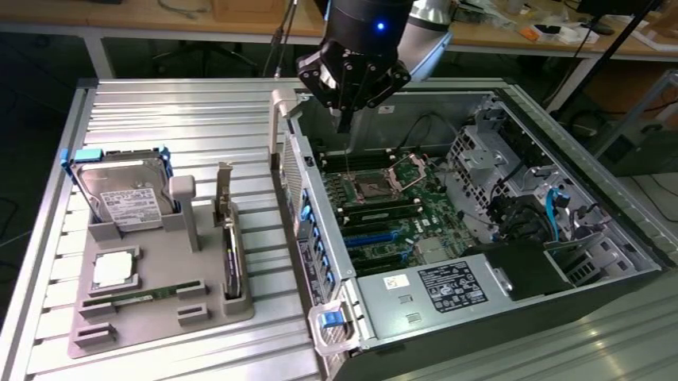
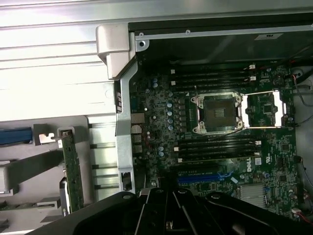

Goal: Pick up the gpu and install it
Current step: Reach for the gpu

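The gpu [image 1: 229, 238] stands on its edge in a slot of the grey holder [image 1: 159, 317], its silver end bracket pointing up, on the exterior view's left. The wrist view shows its green board edge [image 2: 73, 171]. My gripper [image 1: 341, 121] hangs over the far rim of the open computer case [image 1: 604, 238], above the motherboard [image 1: 398, 208] and well apart from the gpu. Its fingers are shut with nothing between them; the wrist view shows the gripper [image 2: 167, 188] dark over the board near a blue slot [image 2: 198, 178].
The holder also carries a hard drive [image 1: 122, 194], a processor [image 1: 114, 270] and a memory stick [image 1: 138, 298]. Inside the case are the open processor socket [image 1: 379, 186], a power supply [image 1: 450, 286] and cables. The case's side wall [image 1: 302, 206] stands between holder and motherboard.
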### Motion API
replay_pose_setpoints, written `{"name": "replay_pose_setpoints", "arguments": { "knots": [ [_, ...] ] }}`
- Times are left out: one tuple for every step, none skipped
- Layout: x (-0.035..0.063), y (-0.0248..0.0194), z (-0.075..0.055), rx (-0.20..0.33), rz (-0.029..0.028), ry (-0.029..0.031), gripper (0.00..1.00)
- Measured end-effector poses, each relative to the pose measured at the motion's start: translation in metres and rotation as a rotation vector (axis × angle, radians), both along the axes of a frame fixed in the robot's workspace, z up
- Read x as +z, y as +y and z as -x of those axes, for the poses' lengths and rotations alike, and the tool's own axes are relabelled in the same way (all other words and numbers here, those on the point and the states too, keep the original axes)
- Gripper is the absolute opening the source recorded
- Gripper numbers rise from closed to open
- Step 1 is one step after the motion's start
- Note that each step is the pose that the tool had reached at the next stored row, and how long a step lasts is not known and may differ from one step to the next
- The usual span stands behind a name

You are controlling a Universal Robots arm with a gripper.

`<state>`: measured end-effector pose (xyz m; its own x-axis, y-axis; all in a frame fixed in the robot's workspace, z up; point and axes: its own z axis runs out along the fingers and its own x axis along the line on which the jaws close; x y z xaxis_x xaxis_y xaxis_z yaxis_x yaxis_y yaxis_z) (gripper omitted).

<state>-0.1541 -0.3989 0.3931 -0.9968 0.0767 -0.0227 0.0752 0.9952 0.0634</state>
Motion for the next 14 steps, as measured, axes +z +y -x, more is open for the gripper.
{"name": "replay_pose_setpoints", "arguments": {
  "knots": [
    [0.0000,0.0000,0.0003,0.000,0.0000,0.0000,0.11],
    [0.0000,0.0000,0.0007,0.000,0.0000,0.0000,0.11],
    [0.0000,0.0000,0.0011,0.000,0.0000,0.0000,0.11],
    [0.0000,0.0000,0.0017,0.000,0.0000,0.0000,0.11],
    [0.0000,0.0000,0.0021,0.000,0.0000,0.0000,0.11],
    [0.0000,0.0000,0.0027,0.000,0.0000,0.0000,0.11],
    [0.0000,0.0000,0.0033,0.000,0.0000,0.0000,0.11],
    [0.0000,0.0000,0.0041,0.000,0.0000,0.0000,0.11],
    [0.0000,0.0000,0.0047,0.000,0.0000,0.0000,0.11],
    [0.0000,0.0000,0.0051,0.000,0.0000,-0.0001,0.11],
    [0.0000,0.0000,0.0056,0.000,0.0000,0.0000,0.11],
    [0.0000,0.0000,0.0064,0.000,0.0000,0.0000,0.11],
    [0.0000,0.0000,0.0070,0.000,0.0000,0.0000,0.11],
    [0.0000,0.0000,0.0076,0.000,0.0000,0.0000,0.11]
  ]
}}
